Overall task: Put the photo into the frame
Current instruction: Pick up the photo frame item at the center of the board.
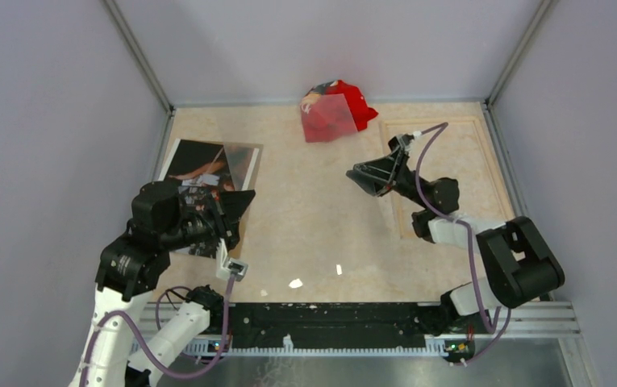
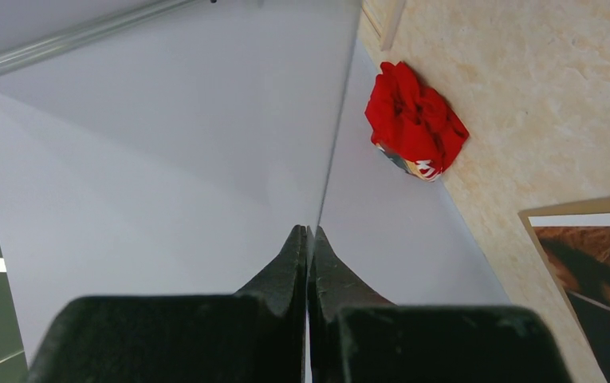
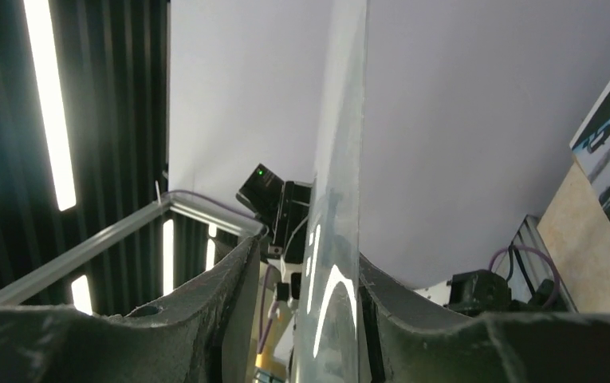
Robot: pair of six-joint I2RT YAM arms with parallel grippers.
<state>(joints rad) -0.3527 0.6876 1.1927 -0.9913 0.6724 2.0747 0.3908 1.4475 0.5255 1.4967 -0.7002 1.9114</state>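
pale wood frame [image 1: 450, 119] lay empty at 2 o'clock, the photo [image 1: 208, 173] well apart at 9 o'clock, so insertion was not yet done. left gripper [image 2: 308, 239] was pressed together on the edge of a clear sheet over the photo; right gripper [image 3: 305, 263] straddled the clear sheet [image 3: 337, 159], grip unclear.

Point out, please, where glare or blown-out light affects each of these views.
Top external: small white glints near the arm bases, otherwise evenly lit. Left wrist: no glare, and the red cloth is sharp. Right wrist: bright curved reflections streak the clear sheet, and the light strips at left are blown out.
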